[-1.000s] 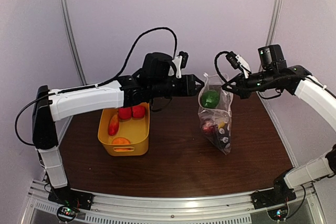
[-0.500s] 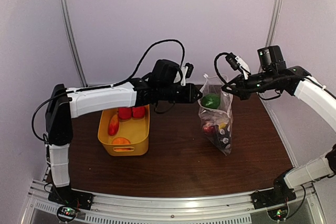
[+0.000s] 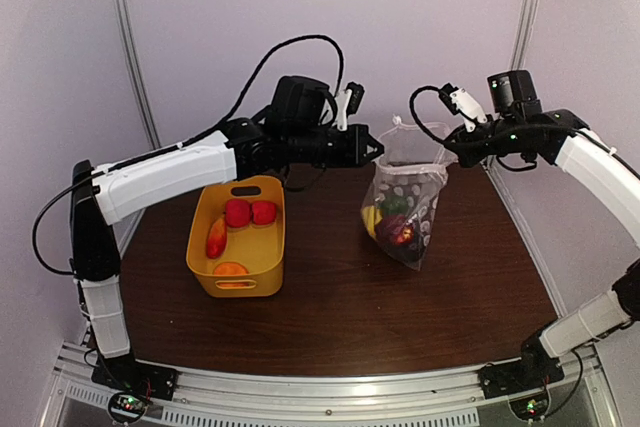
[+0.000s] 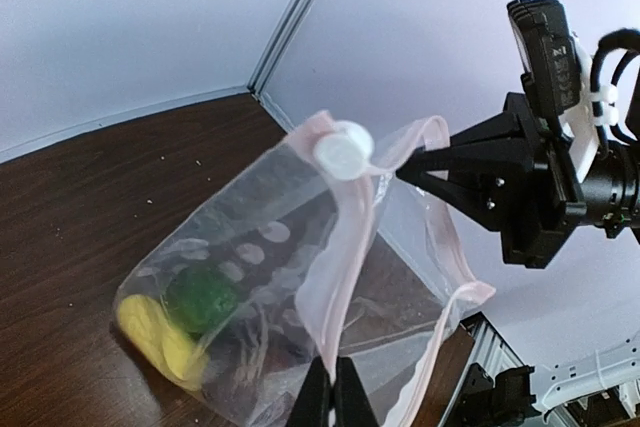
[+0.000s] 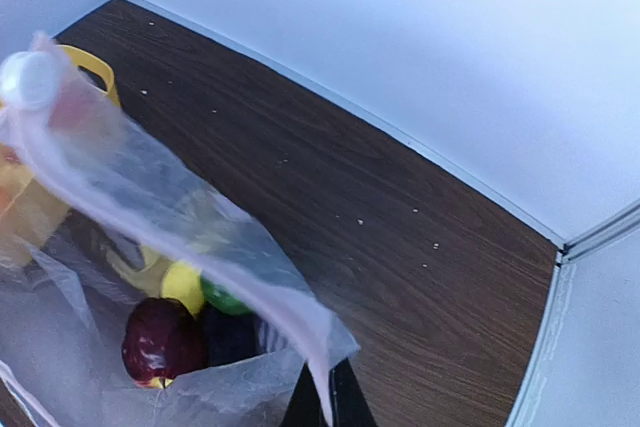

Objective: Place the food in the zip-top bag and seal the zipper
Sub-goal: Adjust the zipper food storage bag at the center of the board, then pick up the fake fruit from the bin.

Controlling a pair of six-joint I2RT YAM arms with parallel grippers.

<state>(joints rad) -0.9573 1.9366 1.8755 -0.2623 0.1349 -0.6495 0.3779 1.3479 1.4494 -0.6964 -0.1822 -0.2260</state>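
Nothing readable here, folks: no word, number or logo came through in any view. The only print was the white dots on the zip-top bag [image 3: 404, 197], and the tiny marks on the right arm's wrist camera [image 4: 546, 47] were too small to read.

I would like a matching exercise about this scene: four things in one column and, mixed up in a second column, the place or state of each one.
1. yellow basket
2. zip-top bag
3. green toy
4. white slider

A. inside the bag
B. on the pink zipper strip
C. on the table, holding red and orange toys
D. held at its mouth by the left gripper and right gripper

Pairs: 1-C, 2-D, 3-A, 4-B.
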